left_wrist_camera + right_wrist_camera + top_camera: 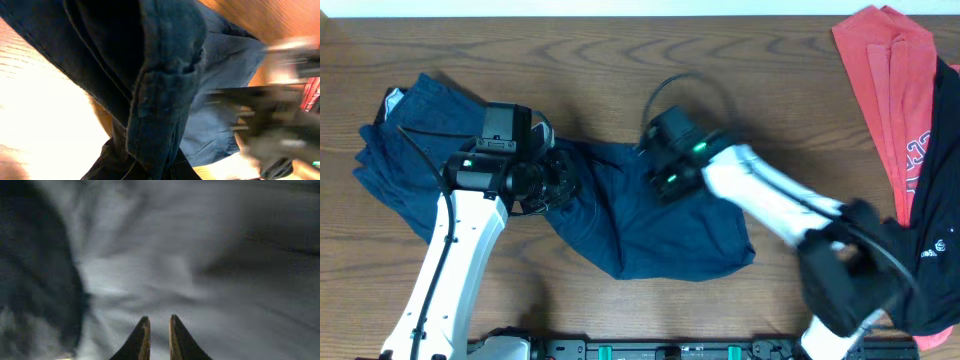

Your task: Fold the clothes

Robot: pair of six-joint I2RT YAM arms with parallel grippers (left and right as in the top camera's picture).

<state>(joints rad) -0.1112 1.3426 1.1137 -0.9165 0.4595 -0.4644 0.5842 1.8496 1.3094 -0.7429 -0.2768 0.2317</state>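
Dark navy shorts (650,235) lie spread in the middle of the table. My left gripper (563,182) is at their left edge, shut on the waistband. In the left wrist view the waistband with a belt loop (160,85) hangs over the jaws and hides them. My right gripper (663,172) is low over the top edge of the same shorts. In the right wrist view its fingertips (159,325) are almost together, with only a narrow gap, above the navy cloth (200,255). A second pair of navy shorts (405,150) lies folded at the far left.
A red garment (882,70) lies at the far right back. A black garment (932,215) lies at the right edge, partly under my right arm. Bare wooden table (570,50) shows along the back and at the front left.
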